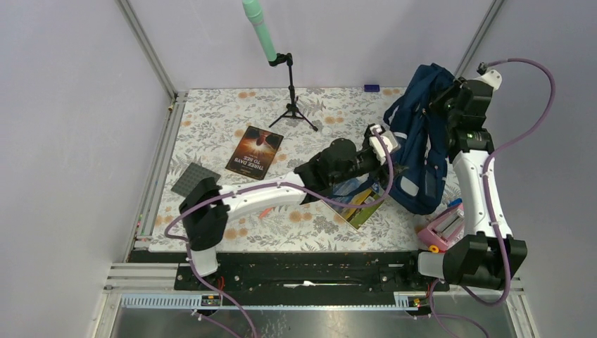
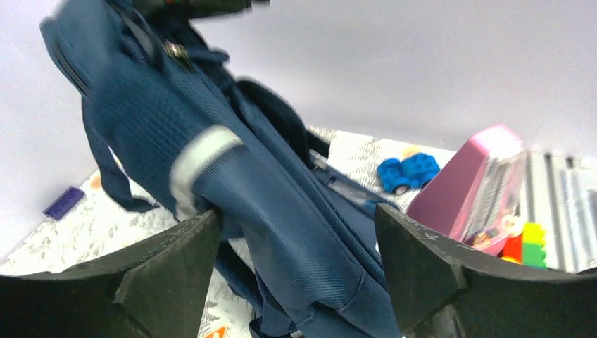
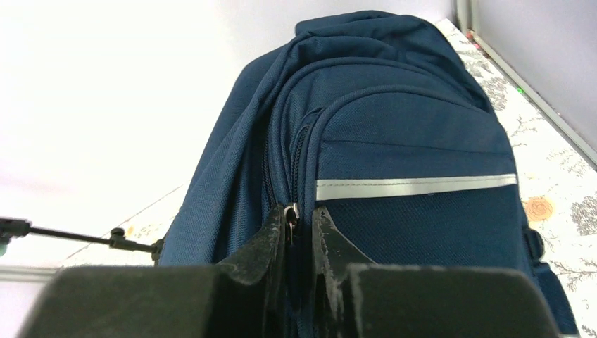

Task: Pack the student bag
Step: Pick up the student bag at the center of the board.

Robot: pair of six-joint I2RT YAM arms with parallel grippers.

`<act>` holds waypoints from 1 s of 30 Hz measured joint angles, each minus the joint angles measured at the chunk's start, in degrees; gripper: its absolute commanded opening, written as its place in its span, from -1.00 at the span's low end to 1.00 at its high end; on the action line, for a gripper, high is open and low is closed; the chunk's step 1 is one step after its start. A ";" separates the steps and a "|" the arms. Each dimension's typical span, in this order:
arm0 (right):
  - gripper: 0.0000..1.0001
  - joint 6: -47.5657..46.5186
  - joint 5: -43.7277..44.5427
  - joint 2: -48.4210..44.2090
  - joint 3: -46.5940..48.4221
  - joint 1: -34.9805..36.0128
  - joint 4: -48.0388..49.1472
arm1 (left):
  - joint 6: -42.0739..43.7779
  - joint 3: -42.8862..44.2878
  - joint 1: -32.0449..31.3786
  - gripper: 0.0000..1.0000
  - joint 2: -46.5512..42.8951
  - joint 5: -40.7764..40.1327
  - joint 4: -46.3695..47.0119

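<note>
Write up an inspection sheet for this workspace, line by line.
Surface: floral table cover, flat, no spills seen.
Job's things: student bag held up at the far right, zips look closed; dark book and colourful book lying flat; pink pencil case by the right arm's base; blue toy car; grey plate.
Clutter: tripod stand holding a green tube; purple block at the far edge.
Grippers: left gripper open, bag fabric between its fingers; right gripper shut on the zip pull.
Cables: purple cables loop off both arms.
Surroundings: pale walls, metal frame posts.
</note>
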 measured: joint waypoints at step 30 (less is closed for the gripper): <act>-1.00 -5.55 -18.12 -17.99 -6.80 13.68 12.31 | -18.91 -4.81 9.46 0.98 -43.41 -2.12 -35.45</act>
